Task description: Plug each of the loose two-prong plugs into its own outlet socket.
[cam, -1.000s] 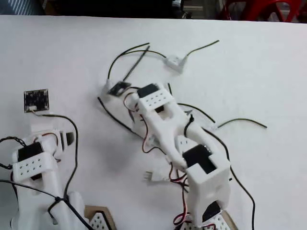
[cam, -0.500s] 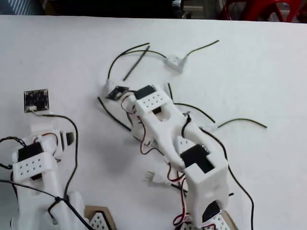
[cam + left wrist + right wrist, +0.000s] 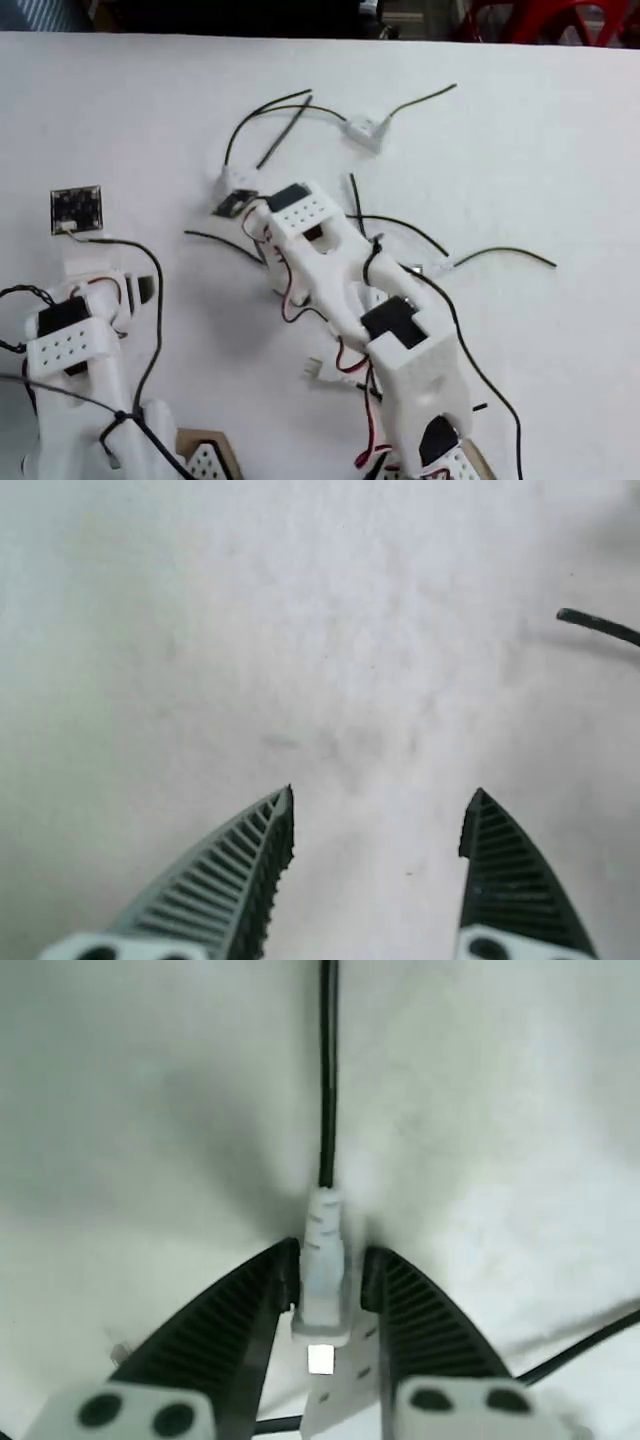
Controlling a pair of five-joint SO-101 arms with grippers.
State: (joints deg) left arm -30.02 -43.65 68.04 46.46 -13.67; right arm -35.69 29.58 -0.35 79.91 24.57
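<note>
left pincer (image 3: 381, 798): at 8 o'clock on the surface (image 3: 560, 150), jaws apart with nothing between them.
right pincer (image 3: 330, 1253): near 10 o'clock, clamped on the white plug (image 3: 322, 1222) at the very tips.
risk: with so little hold, the plug could twist or slip under a push, and its stiff black cord (image 3: 327, 1070) could pull it off line.
plug look: small, ribbed and white, prongs hidden.
second plug (image 3: 314, 368): loose at 6 o'clock beside the right arm, which could sweep it.
white connector (image 3: 362, 130): at 12 o'clock, probably a socket. it looked light and unanchored, so it might slide.
</note>
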